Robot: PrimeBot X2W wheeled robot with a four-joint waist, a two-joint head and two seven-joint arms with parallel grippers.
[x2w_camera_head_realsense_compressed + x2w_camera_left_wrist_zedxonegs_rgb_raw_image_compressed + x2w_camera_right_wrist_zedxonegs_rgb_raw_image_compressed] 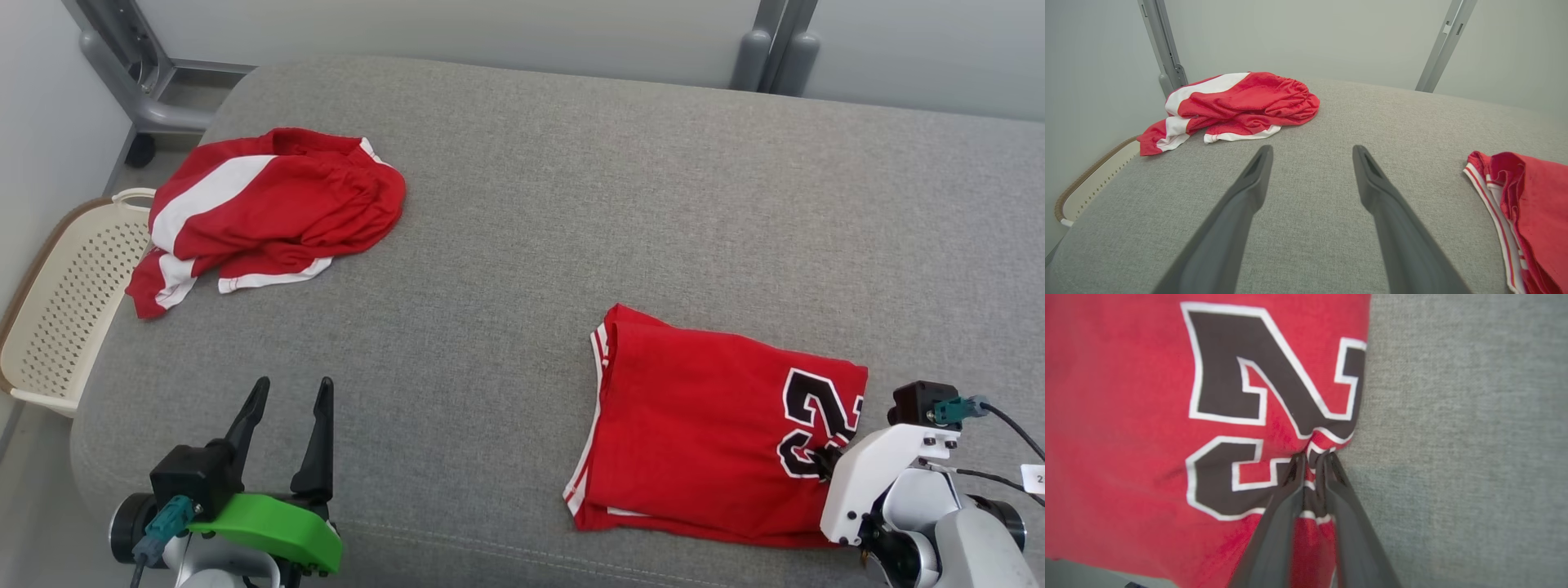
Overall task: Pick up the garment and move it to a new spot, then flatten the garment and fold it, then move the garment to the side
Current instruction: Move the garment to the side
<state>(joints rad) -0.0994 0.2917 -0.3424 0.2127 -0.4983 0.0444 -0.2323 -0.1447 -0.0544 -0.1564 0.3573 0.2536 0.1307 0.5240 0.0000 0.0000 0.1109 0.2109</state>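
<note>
The red numbered jersey [702,425] lies folded near the front right corner of the grey padded desk [522,204]; only moving it aside seems left. There the right gripper [1312,457] grasps its edge, while the left gripper [294,388] is released.

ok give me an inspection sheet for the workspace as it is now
surface: grey fabric-covered top, bare in the middle
job's things: folded red jersey with a black number, lying flat at the robot's right
clutter: crumpled red and white garment at the far left, reaching the edge
grippers: left gripper open over bare fabric, holding nothing; right gripper shut on the jersey's right edge, cloth bunched between its fingers
cables: black cables at the right wrist, off the cloth
surroundings: cream perforated basket beside the left edge; grey metal posts; pale wall
</note>
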